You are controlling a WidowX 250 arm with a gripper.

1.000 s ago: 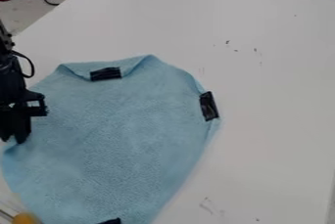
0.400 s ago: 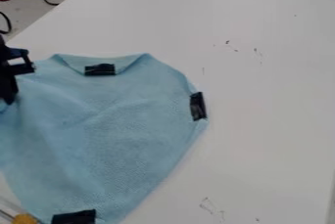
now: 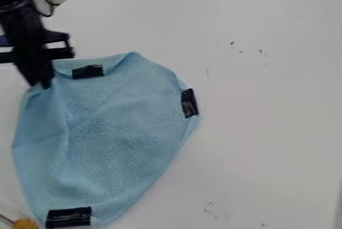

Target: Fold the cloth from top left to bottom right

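The gripper (image 3: 41,84) hangs down at the upper left of the view, its tips at the upper left corner of the cloth (image 3: 120,138). The jaws stand narrow, closed on that corner — a pinch of blue fabric sits between them. Creases run down and across from the gripped spot, and a long soft ridge goes down the left part of the cloth toward its bottom.

The cloth lies on the white table (image 3: 267,123), over the left half of the view, wide at the top and narrower at the bottom. Its top edge is turned over in a flap just beside the gripper. Three black patches sit on it: the top patch (image 3: 87,71) on the flap, the right patch (image 3: 190,103) at the right edge, and the bottom patch (image 3: 69,217) near the lower end.

In the bottom left corner of the view is a yellow thing (image 3: 25,223) with a thin rod beside it, near the bottom patch; what it is, I cannot tell. Small dark marks dot the table to the right of the cloth — some higher up, some near the bottom. Beyond the table's far left edge, behind the arm, are dark cables (image 3: 49,9).
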